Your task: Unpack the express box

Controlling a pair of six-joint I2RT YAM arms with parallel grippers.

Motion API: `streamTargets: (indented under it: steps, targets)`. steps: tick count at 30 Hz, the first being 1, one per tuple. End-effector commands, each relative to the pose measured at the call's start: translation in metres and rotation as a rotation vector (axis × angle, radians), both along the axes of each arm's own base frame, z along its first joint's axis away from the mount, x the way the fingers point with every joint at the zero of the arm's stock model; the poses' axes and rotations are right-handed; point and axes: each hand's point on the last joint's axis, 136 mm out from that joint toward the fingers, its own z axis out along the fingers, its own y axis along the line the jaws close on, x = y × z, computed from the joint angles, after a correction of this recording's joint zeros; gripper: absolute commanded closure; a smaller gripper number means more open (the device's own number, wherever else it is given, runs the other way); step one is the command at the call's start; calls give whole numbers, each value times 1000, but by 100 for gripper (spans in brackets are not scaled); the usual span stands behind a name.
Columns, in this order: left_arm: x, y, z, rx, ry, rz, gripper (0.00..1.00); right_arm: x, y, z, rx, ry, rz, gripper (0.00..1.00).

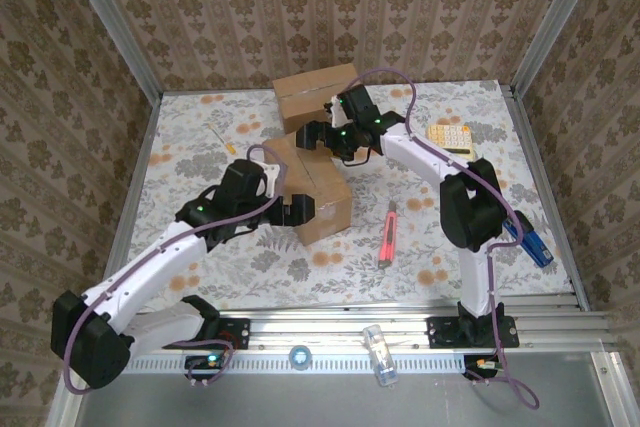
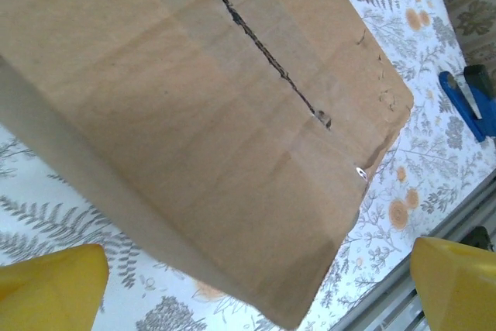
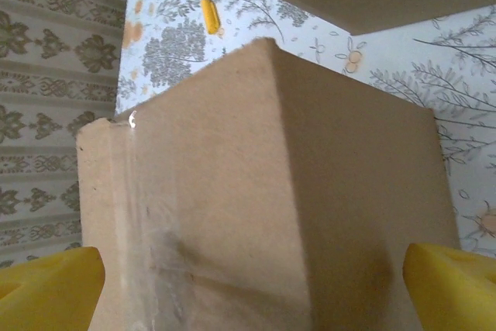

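The express box (image 1: 318, 185) is a brown cardboard carton in the middle of the table. Its taped top seam (image 2: 263, 52) is slit open along its length, and the flaps lie flat. My left gripper (image 1: 300, 213) is at the box's near-left side, open, its yellow fingertips (image 2: 50, 284) wide apart with the box's lower corner (image 2: 252, 292) between them. My right gripper (image 1: 318, 135) is at the box's far end, open, its yellow fingertips (image 3: 453, 284) straddling the box's corner (image 3: 248, 284).
A second cardboard box (image 1: 315, 93) stands behind, close to the right gripper. A red utility knife (image 1: 388, 236) lies right of the box. A blue tool (image 1: 531, 240), a yellow keypad (image 1: 448, 137) and a yellow pen (image 3: 208, 12) also lie on the table.
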Motion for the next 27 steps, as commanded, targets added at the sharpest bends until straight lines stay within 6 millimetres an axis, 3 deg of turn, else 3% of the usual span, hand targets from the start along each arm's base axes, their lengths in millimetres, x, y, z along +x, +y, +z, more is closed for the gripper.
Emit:
streamTargets:
  steps: [1,6,9,13,20,27]
  targets:
    - [-2,18,25,84,-75,10,0,-3,-23,41,-45,-96,-66,0]
    - [1,41,42,161,-121,86,0,-13,-60,65,-124,-137,-181,0]
    - [9,57,49,201,-121,164,0,-33,-97,65,-254,-125,-270,0]
    - [17,68,56,204,-106,222,0,-72,-138,46,-398,-64,-317,0]
    - [17,70,72,150,-170,196,0,-145,-187,-5,-558,80,-366,0]
    - [12,74,84,134,-199,181,0,-198,-201,-57,-614,193,-403,4]
